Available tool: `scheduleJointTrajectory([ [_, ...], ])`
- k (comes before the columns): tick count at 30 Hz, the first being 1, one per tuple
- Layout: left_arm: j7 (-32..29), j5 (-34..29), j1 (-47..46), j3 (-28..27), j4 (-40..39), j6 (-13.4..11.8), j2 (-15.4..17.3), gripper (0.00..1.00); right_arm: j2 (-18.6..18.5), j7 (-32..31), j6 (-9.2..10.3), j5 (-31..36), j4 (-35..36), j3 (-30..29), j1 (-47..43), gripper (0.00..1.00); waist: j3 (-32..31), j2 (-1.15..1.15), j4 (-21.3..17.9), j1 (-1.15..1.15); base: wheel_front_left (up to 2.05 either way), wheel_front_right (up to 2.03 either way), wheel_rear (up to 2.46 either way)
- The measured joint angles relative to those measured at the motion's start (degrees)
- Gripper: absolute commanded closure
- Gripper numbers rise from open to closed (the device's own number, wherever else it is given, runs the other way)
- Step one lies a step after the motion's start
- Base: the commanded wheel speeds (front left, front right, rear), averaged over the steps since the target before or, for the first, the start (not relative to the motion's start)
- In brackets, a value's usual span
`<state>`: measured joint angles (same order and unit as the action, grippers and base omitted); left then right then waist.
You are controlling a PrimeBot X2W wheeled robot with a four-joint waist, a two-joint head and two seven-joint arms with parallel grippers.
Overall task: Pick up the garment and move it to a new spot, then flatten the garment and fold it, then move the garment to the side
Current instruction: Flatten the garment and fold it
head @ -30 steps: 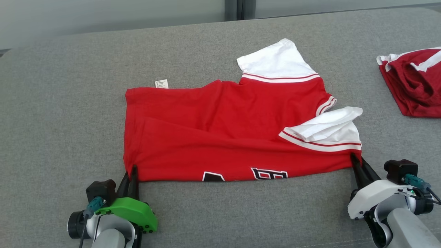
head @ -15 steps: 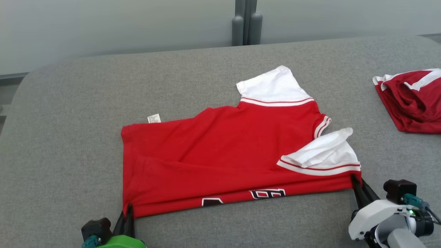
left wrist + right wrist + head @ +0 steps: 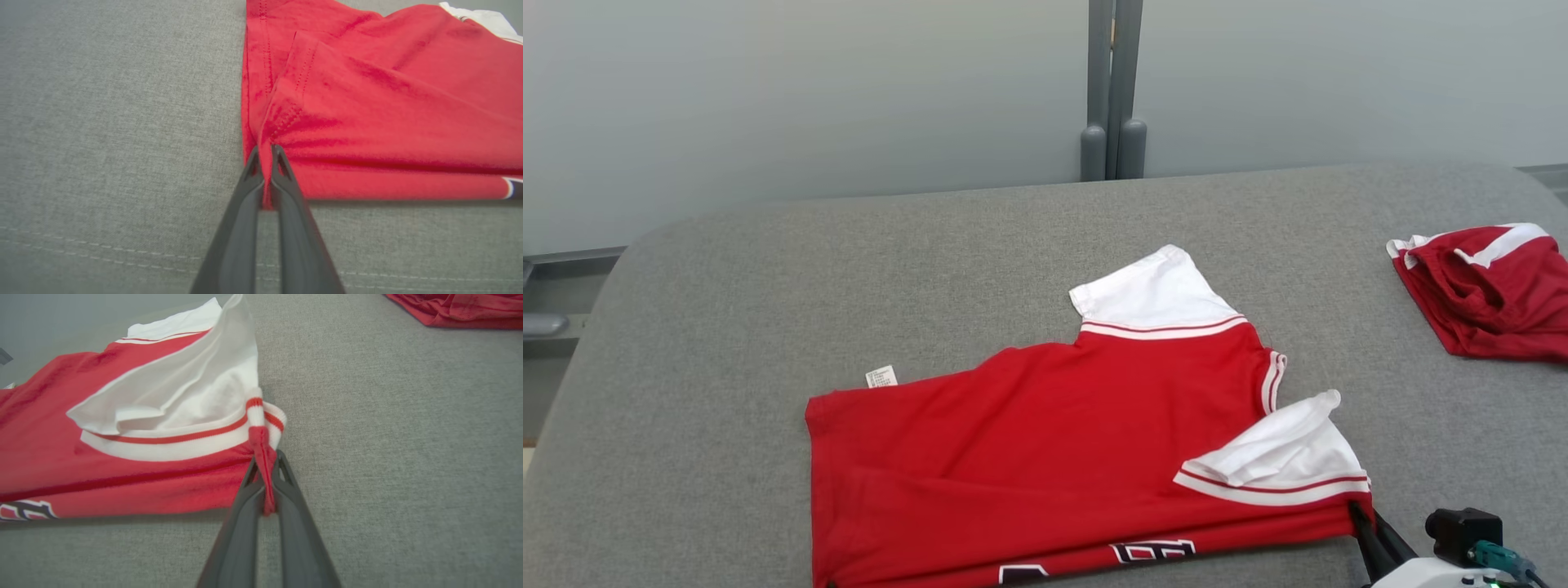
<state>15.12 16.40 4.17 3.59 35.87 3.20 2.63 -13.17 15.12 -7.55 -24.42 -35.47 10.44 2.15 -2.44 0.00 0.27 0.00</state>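
Garment (image 3: 1054, 457) pinched at 2 corners, seemingly folded.

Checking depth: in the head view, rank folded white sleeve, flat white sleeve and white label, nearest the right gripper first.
1. folded white sleeve, beside the right gripper.
2. flat white sleeve, farther back.
3. white label, far left.

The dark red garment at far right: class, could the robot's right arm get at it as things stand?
Probably not now: the right gripper is shut on the red jersey. The grey surface between it and the dark red garment is bare, so after letting go the way looks free.
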Motion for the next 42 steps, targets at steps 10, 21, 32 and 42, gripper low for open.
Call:
scheduleJointTrajectory([
  [10, 0.0, -1.01, 0.83, -0.25, -2.15, -0.46, 0.14, 0.0, -0.41, 0.0, 0.02, 1.14, 1.75, -4.16, -0.67, 0.0, -0.16, 0.0, 0.7, 0.0, 0.0, 0.0, 0.0],
  [21, 0.0, -2.26, 0.68, 0.38, -4.9, -0.7, 0.13, 0.0, 1.6, 0.0, 0.03, 4.34, 13.84, 1.75, -3.34, 0.0, 1.01, 0.0, 1.09, 0.0, 0.0, 0.0, 0.0],
  [32, 0.0, -2.24, 0.05, 2.21, -4.74, -0.7, 0.13, 0.0, 1.44, 0.01, 0.03, 3.43, 9.85, 10.94, -1.14, 0.0, 1.65, 0.0, 2.69, 0.0, 0.0, 0.0, 0.0],
  [42, 0.0, -1.87, 0.16, 2.85, -4.52, -0.76, 0.13, 0.0, 2.86, 0.01, 0.03, 7.76, 6.33, 10.22, 1.91, 0.0, 1.97, 0.0, 4.89, 0.0, 0.0, 0.0, 0.0],
])
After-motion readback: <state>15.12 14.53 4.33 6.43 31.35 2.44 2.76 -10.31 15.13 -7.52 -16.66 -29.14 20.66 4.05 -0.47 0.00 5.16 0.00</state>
